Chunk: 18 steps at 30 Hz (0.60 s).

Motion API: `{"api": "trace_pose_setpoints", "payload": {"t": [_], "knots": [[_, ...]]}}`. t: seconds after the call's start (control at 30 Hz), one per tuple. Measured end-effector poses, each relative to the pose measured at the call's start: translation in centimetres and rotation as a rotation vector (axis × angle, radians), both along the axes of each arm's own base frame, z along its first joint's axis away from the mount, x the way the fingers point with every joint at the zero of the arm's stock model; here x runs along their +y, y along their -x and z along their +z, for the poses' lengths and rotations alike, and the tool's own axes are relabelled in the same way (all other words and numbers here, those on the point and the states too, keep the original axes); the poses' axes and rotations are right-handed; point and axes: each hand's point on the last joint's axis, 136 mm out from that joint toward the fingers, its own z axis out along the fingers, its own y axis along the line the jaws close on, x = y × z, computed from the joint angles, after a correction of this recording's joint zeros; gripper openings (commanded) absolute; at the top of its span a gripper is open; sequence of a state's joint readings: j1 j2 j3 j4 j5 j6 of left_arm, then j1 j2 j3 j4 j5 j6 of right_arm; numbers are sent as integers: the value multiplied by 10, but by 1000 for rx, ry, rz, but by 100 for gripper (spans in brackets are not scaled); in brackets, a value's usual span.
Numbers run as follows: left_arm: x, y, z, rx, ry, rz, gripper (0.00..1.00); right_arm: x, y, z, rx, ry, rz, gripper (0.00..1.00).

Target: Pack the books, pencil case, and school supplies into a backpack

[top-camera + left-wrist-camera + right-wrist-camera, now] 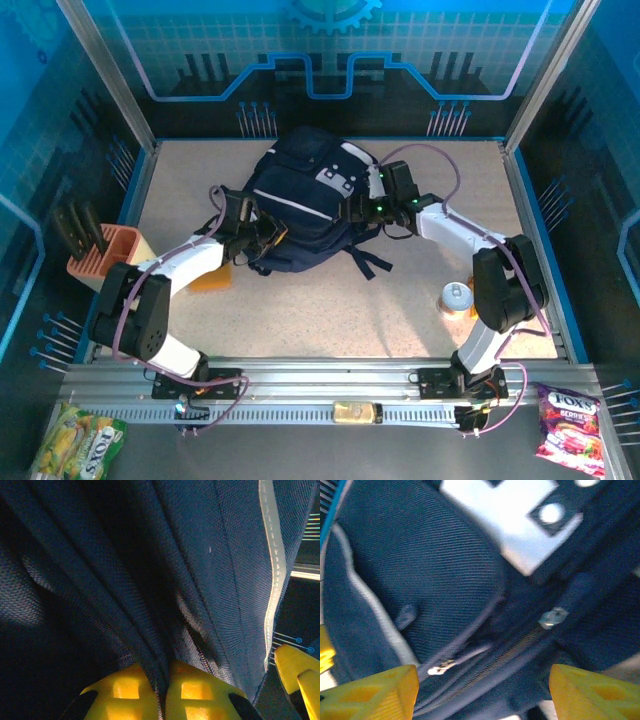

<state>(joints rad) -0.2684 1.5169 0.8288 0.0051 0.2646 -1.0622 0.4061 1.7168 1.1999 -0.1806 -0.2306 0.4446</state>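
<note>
The dark navy backpack point(300, 200) lies on the table's middle with its straps trailing toward me. My left gripper point(262, 232) is at its lower left edge. In the left wrist view this gripper point(162, 692) is shut on a fold of the backpack's fabric point(150, 580) beside a zipper. My right gripper point(372, 206) is at the bag's right side. It stands open point(482, 690) over a zipper, with a silver pull point(439, 669) lying between its yellow fingers point(375, 692). An orange-yellow pad point(212, 278) lies partly under my left arm. The books and pencil case are out of view.
A pink rack point(100, 252) with black pieces stands at the left edge. A small can point(455, 298) sits near my right arm's elbow. Snack bags point(570, 428) lie outside the table in front of the rail.
</note>
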Motion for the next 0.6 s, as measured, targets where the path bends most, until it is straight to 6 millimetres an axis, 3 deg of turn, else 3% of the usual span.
{"api": "trace_pose_setpoints", "payload": {"t": [0.17, 0.37, 0.6], "knots": [[0, 0, 0, 1, 2, -2, 6, 25, -10, -6, 10, -24, 42, 73], [0, 0, 0, 1, 2, -2, 6, 37, -22, -22, 51, -39, 55, 74], [-1, 0, 0, -4, -3, -12, 6, 50, -14, -25, 85, -89, 123, 72]]}}
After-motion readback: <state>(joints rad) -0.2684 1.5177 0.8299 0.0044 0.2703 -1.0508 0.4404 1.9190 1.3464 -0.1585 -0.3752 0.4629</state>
